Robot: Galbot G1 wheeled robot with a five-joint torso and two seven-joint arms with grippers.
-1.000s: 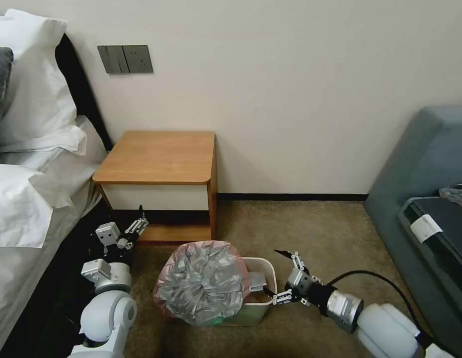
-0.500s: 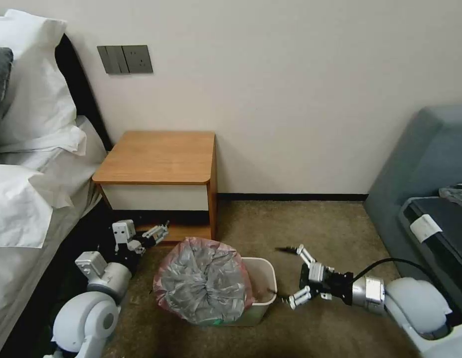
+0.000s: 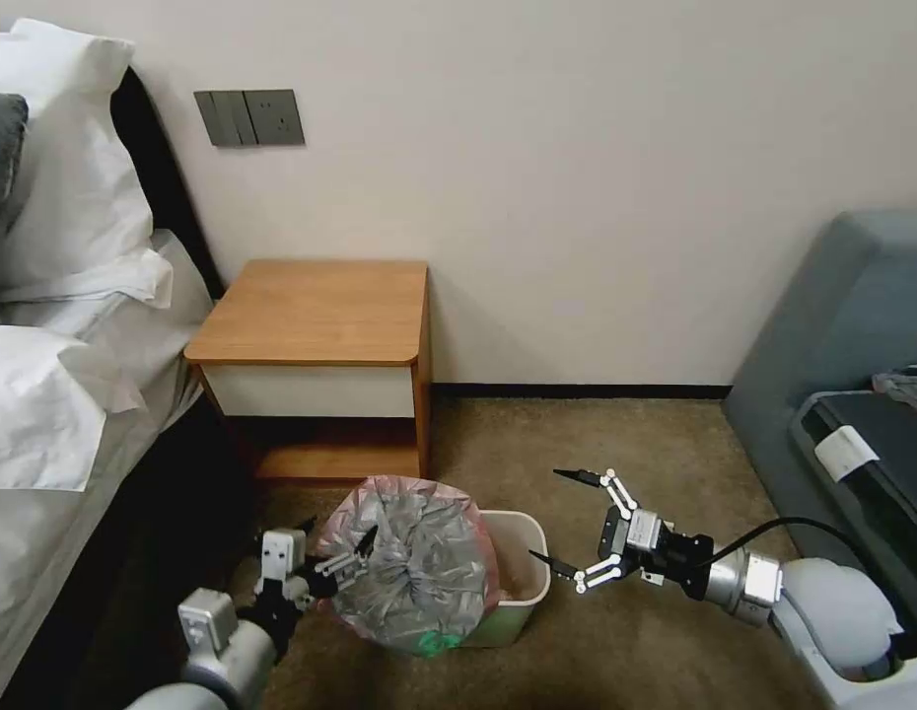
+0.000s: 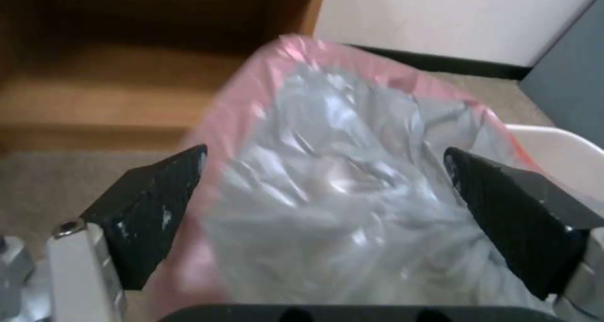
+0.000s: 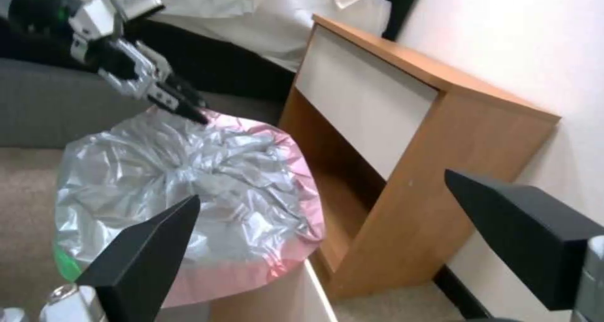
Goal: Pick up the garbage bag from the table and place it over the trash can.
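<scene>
Left tool [image 3: 332, 550] moved to garbage bag [image 3: 409, 562], spread | right tool [image 3: 567, 523] spread | carpet [image 3: 597, 444]

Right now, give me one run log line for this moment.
bag: garbage bag draped over left part of trash can | left gripper: open, at bag's left edge | right gripper: open, right of can | table: bare

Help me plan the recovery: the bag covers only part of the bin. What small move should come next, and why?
Probably close the open left gripper on the garbage bag edge at its fingertips. The bag sits bunched over the trash can left side, its right rim bare; the right gripper waits open beside it.
</scene>
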